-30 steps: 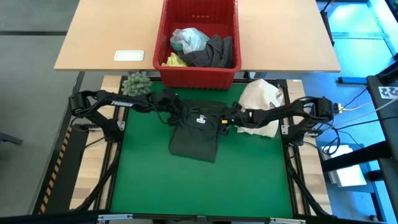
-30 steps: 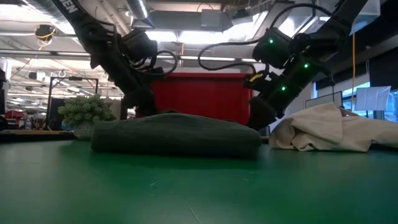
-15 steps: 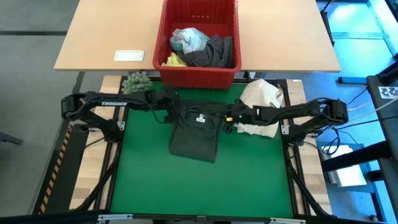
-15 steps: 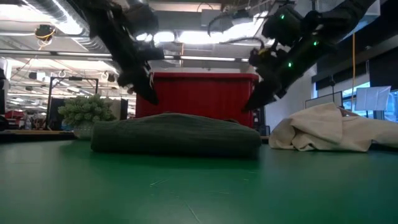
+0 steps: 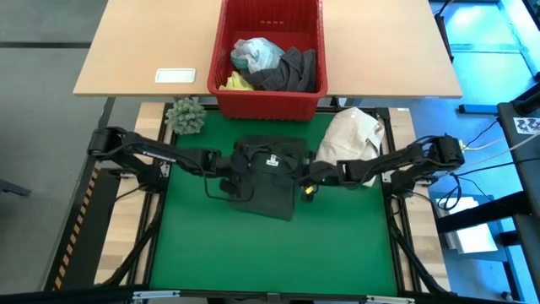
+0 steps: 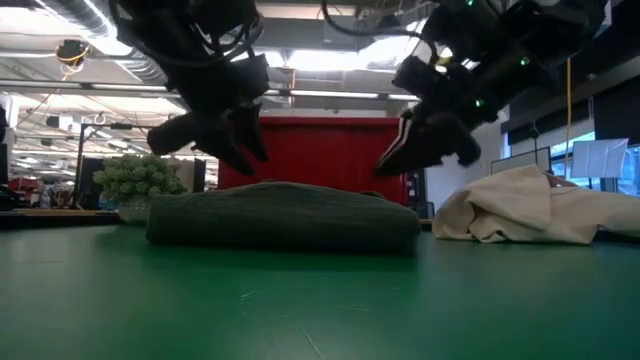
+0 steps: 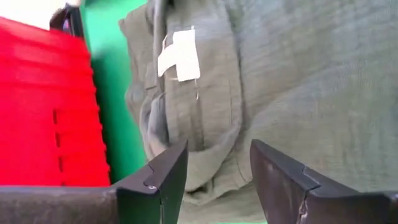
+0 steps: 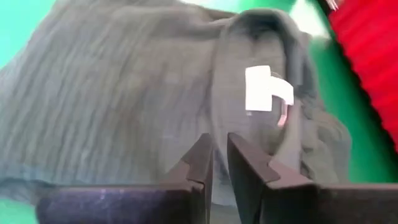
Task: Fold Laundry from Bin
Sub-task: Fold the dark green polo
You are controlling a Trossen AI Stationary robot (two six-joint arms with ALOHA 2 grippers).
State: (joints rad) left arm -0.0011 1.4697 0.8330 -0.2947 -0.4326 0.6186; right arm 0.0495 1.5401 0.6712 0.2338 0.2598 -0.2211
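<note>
- While the green mat (image 5: 211, 245) covering your table is the broadest thing here, your work sits in its middle: the dark green-black ribbed cloth garment (image 5: 268, 187) lies there as a compact folded rectangle, its white label (image 7: 181, 56) facing up.
- Behind the mat stands the bright red slotted plastic crate (image 5: 268, 103), with grey, light turquoise and yellow garments (image 5: 272, 64) bunched inside; by my reading, one fold is near done and those pieces wait.
- The cream-white cloth bundle (image 5: 353, 139) rests at the mat's right edge, apart from the folded piece.
- Your left gripper (image 7: 214, 165) hovers over the garment's left edge, fingers parted and gripping nothing.
- Your right gripper (image 8: 217, 162) hangs above the garment's right edge, fingers almost together, only a slit between them, with no cloth pinched.
- Next, you likely either tidy this fold or move it aside; that calls for lowering both claws evenly so the layers do not slide.
</note>
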